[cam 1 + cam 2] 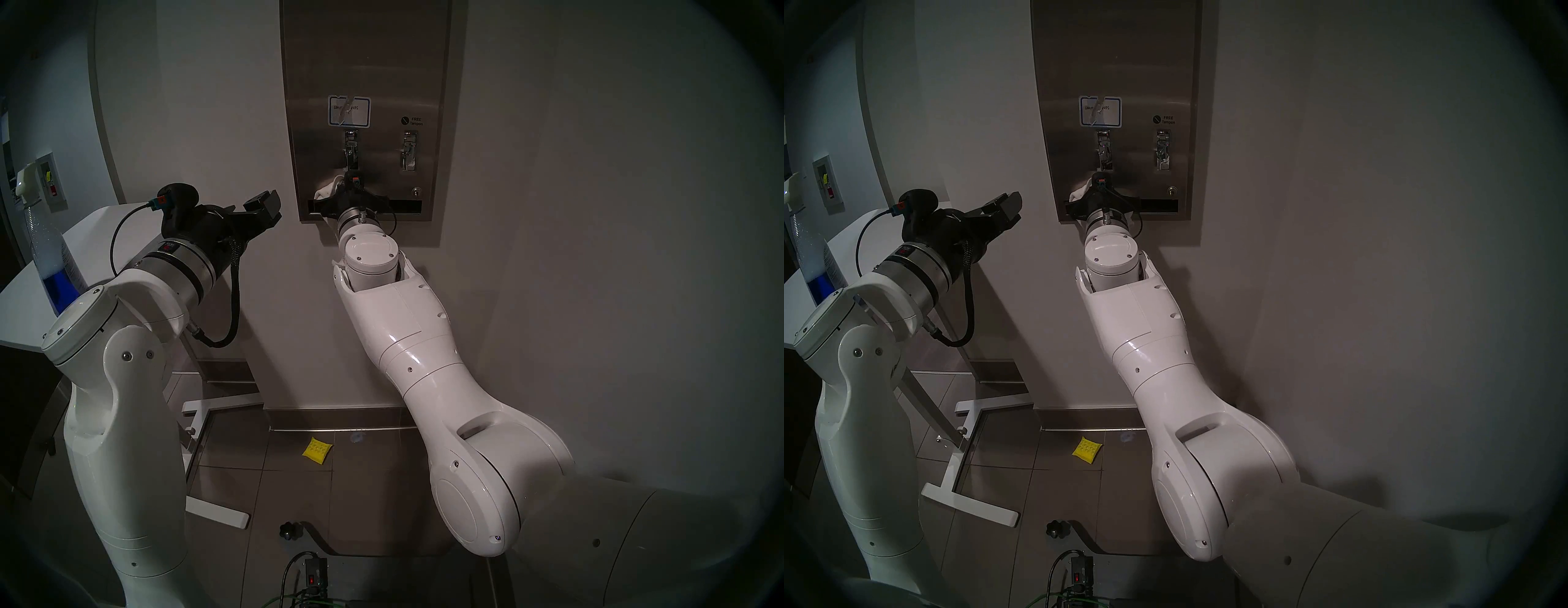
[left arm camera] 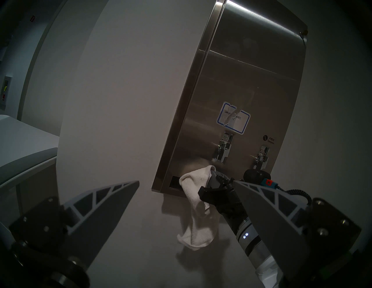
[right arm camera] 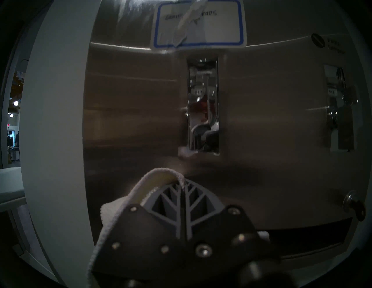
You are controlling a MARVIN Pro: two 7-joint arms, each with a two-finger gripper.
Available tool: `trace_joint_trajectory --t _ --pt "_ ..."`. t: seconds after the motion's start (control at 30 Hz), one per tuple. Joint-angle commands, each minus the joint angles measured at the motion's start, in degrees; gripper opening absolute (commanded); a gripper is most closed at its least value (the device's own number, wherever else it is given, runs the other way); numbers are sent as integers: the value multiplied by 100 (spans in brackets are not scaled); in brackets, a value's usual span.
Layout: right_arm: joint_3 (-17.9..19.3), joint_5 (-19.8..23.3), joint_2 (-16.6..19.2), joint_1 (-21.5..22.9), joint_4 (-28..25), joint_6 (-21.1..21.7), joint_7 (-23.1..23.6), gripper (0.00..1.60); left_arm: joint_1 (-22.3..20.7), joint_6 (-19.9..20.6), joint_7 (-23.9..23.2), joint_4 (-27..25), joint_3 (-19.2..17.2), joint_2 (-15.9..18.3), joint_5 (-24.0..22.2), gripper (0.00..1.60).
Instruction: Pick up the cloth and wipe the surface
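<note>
The left end effector (image 1: 265, 208) is nearest: fingers apart, empty, hanging level beside the bench (image 1: 29, 305) and well clear of the work. A spray bottle (image 1: 46, 254) stands on the bench with blue liquid in its lower part and foam above.

On the floor tiles below lies a yellow pad (image 1: 316, 448), not part of this step.

Farther in, the right end effector (image 3: 184, 188) is clamped on the cloth (image 2: 198, 182), fingers together on a fold at their tips. The rest of the cloth hangs down at the end effector's left. The fold sits against or just off the dispenser front (image 1: 365, 63), between the left lever (image 1: 350, 148) and the slot (image 1: 403, 206); contact cannot be confirmed.

For this step: keep the grip closed, press the fold flat to the steel, and stroke with the brushed grain. Steer around both levers, the label (image 1: 348, 111) with its peeling strip, and the key lock (image 3: 354, 203); loose cloth is likely to snag there. What the slot holds cannot be seen.
</note>
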Motion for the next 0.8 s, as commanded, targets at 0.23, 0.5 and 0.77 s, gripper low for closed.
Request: trace_joint_trajectory --t 0.23,0.5,0.77 --pt "49 -116 -69 681 -412 -285 -62 0 -123 -50 -17 -151 4 13 -9 160" --pt "292 -1 -73 573 123 -297 -222 0 -136 -56 -8 -163 9 9 -7 160" --pt "450 11 60 771 641 -338 -150 0 -138 -56 -6 -163 10 8 -7 160"
